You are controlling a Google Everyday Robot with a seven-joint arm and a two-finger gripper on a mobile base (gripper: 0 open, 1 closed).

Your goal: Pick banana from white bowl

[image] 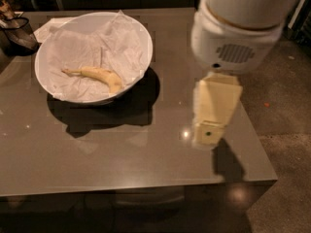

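A small pale-yellow banana (99,75) lies in the lower middle of a large white bowl (43,76) lined with crumpled white paper. The bowl stands at the back left of a dark grey table (126,149). My gripper (208,134) hangs from a big white arm housing (238,28) over the right side of the table. It points down and stands well to the right of the bowl, apart from it. It holds nothing that I can see.
A dark object (17,33) sits at the table's far left corner, beside a flat white paper sheet (46,29) behind the bowl. The table's right edge (265,149) drops to a speckled floor (286,110).
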